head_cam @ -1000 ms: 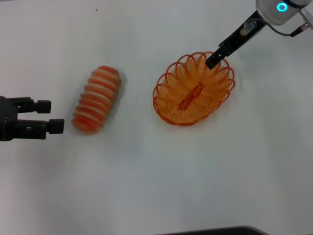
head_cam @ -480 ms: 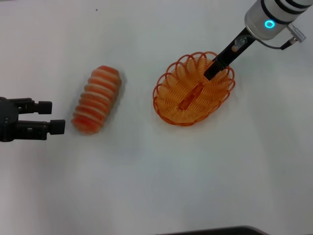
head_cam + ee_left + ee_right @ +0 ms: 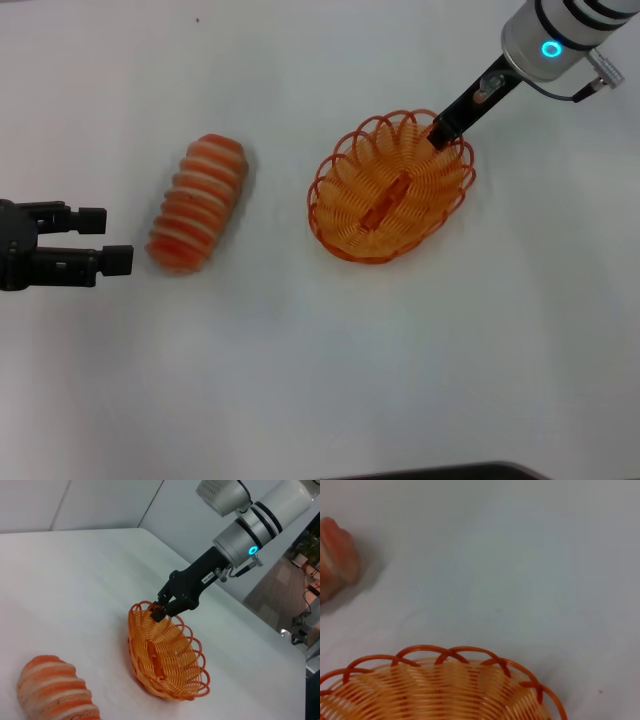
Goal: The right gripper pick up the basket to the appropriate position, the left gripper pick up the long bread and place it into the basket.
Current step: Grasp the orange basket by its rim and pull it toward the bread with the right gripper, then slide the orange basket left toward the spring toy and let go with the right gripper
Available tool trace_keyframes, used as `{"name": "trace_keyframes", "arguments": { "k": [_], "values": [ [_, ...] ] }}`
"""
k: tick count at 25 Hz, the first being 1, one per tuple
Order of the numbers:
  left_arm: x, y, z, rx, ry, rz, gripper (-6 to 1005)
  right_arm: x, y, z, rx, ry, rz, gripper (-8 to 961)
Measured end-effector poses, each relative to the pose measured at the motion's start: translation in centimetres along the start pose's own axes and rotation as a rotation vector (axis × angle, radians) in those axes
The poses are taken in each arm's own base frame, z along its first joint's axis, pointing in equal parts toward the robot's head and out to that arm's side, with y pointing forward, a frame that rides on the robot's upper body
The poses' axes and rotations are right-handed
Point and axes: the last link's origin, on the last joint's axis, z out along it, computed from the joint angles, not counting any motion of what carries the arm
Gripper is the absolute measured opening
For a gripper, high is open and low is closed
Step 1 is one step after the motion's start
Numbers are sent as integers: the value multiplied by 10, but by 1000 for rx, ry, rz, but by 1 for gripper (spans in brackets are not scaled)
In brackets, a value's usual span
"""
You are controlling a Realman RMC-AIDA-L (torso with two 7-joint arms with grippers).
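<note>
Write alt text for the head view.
The right gripper is closing on the far rim of the orange basket on a white table. The long bread lies apart to the left, near the open left gripper.

left gripper [image 3: 118,238]: I only get the fingers and part of the body at the left edge of the head view; rest of arm cut off.
right gripper [image 3: 438,133]: tips buried in the rim loops at the basket's far end; from the head view I can't make out how the jaws sit. Arm cut by the upper-right corner.
basket [image 3: 445,690]: in the right wrist view only the far rim shows, bottom edge crops the rest.
long bread [image 3: 52,690]: left wrist view lower left, bottom edge cuts it; right wrist view, just a blurred end at the left edge.
dark strip [image 3: 430,472]: head view bottom edge, can't tell what it is.
</note>
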Motion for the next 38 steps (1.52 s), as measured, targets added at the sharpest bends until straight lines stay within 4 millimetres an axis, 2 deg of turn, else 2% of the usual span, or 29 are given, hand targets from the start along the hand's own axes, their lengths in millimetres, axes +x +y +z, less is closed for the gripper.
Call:
{"name": "trace_keyframes", "arguments": {
  "k": [2,7,11,14,18,22,26,30,38],
  "values": [
    [0,0,0,0,0,0,874,2,-1,1,-6,-7,15,376],
    [1,0,-1,2,-2,-3,874,12,-7,1,-45,-33,79,152],
    [1,0,-2,4,-2,-4,874,25,-18,-6,-129,-106,176,114],
    [1,-1,-2,5,-3,-4,874,37,-30,-19,-235,-215,282,96],
    [1,-1,-3,7,-3,-3,874,59,-42,-33,-370,-359,423,77],
    [2,-1,-2,8,-4,-1,873,79,-48,-37,-444,-462,534,71],
    [3,-2,-2,13,-17,1,873,94,-47,-25,-488,-505,627,65],
    [4,-2,-1,13,-22,1,873,102,-37,-7,-508,-529,683,63],
    [5,-3,-1,22,-15,2,873,119,-31,21,-437,-554,774,82]
  ]
}}
